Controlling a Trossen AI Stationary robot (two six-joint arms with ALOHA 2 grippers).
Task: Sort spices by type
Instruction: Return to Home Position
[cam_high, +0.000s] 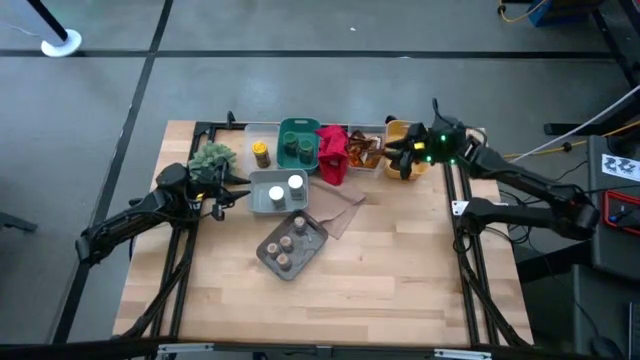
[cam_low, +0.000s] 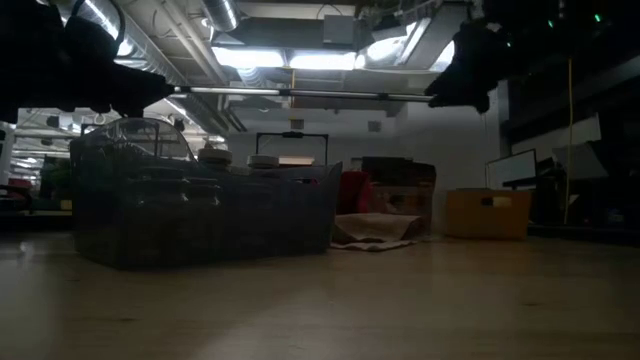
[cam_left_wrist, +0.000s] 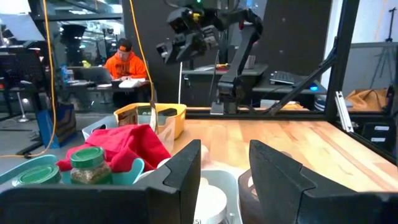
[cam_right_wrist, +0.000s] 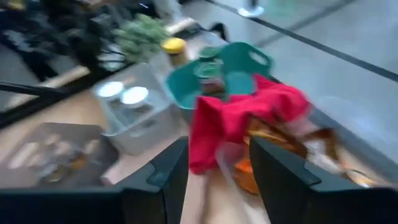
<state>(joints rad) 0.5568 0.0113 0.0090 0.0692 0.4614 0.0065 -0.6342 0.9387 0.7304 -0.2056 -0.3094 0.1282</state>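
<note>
Each kind of spice has its own container. Two white-lidded jars (cam_high: 290, 187) stand in a grey bin (cam_high: 262, 200). Tan-lidded jars (cam_high: 288, 243) sit in a grey tray. Green-lidded jars (cam_high: 298, 146) fill a teal bin, a yellow-lidded jar (cam_high: 260, 152) stands in a clear bin, and orange-brown packets (cam_high: 366, 150) lie in another clear bin. My left gripper (cam_high: 240, 195) hovers open at the grey bin's left end, its fingers (cam_left_wrist: 186, 171) left of the white lids (cam_left_wrist: 208, 200). My right gripper (cam_high: 393, 155) hangs open in the air to the right of the packets (cam_right_wrist: 261, 165) and a red cloth (cam_right_wrist: 249, 115).
The red cloth (cam_high: 333, 152) drapes between the teal bin and the packet bin. A yellow bin (cam_high: 405, 135) sits at the row's right end and a small bushy plant (cam_high: 212, 158) at its left. Brown paper (cam_high: 342, 212) lies mid-table. Bare wood fills the near half. A person sits beyond the table (cam_left_wrist: 121, 62).
</note>
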